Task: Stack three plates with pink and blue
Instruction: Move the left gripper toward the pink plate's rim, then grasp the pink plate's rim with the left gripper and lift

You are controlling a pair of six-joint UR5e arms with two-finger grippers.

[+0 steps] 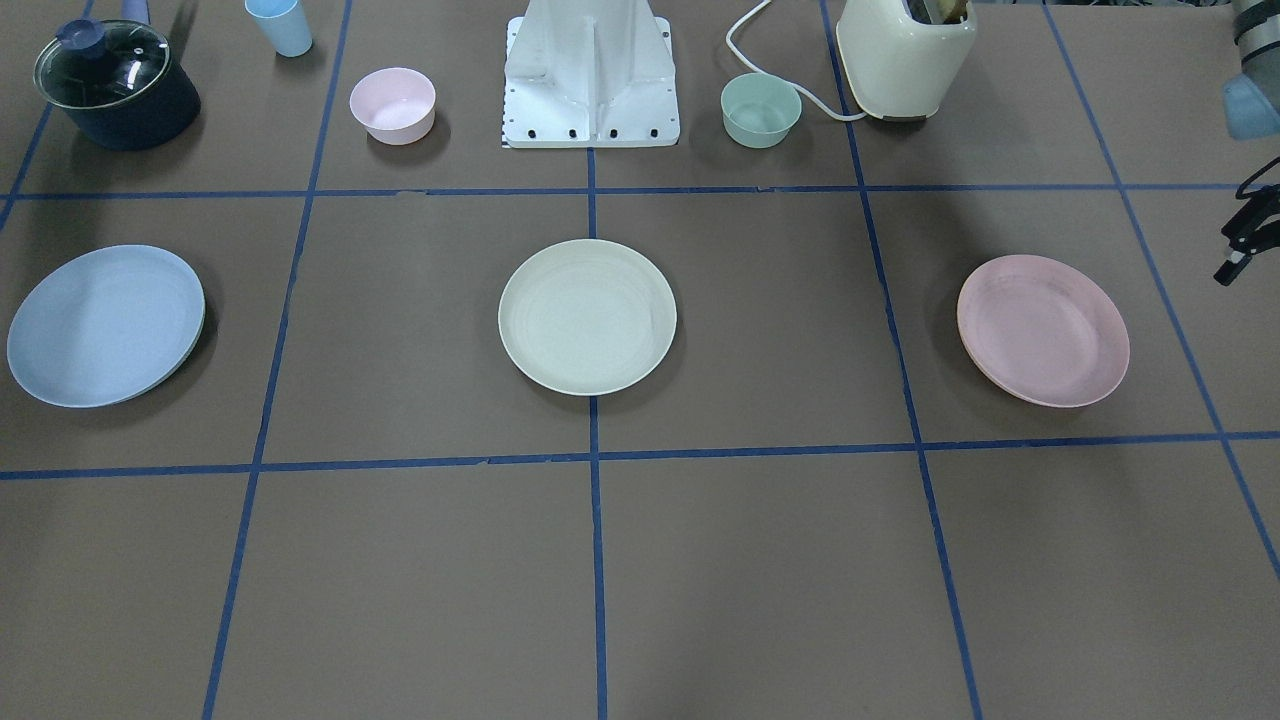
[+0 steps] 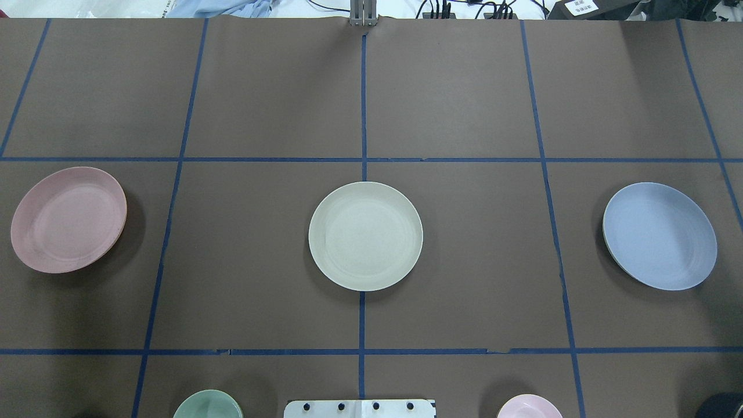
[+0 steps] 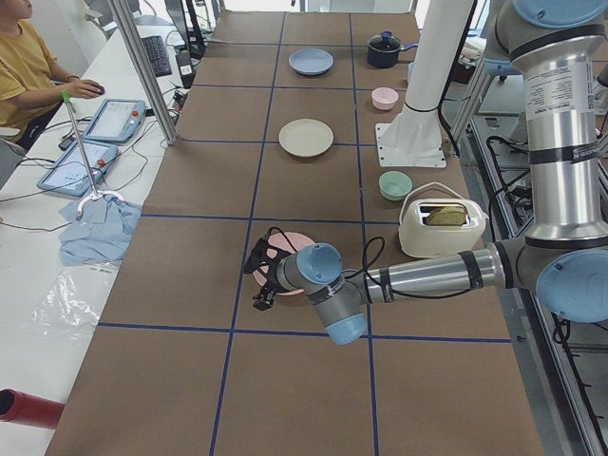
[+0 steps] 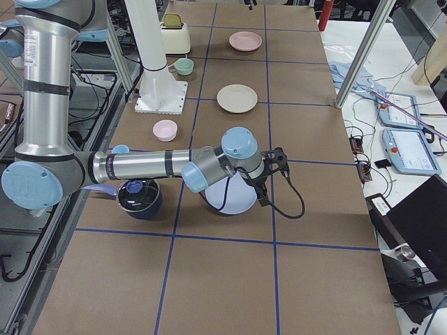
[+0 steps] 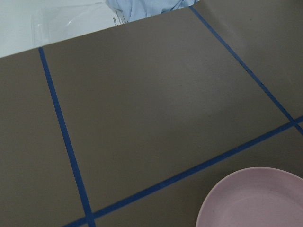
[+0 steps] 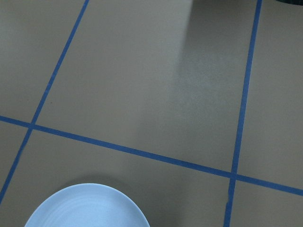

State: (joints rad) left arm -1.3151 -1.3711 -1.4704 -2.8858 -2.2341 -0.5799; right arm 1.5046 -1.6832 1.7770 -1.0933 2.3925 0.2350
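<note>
Three plates lie apart in a row on the brown table. The cream-white plate is in the middle, the pale pink plate on my left side, the pale blue plate on my right side. My left gripper hovers just outside the pink plate, cut by the front view's edge; its fingers look apart and empty. My right gripper hangs above the blue plate's outer edge; it is open. The wrist views show part of the pink plate and part of the blue plate.
Along the robot's side stand a lidded dark pot, a blue cup, a small pink bowl, the white base, a mint bowl and a cream toaster. An operator sits beside the table.
</note>
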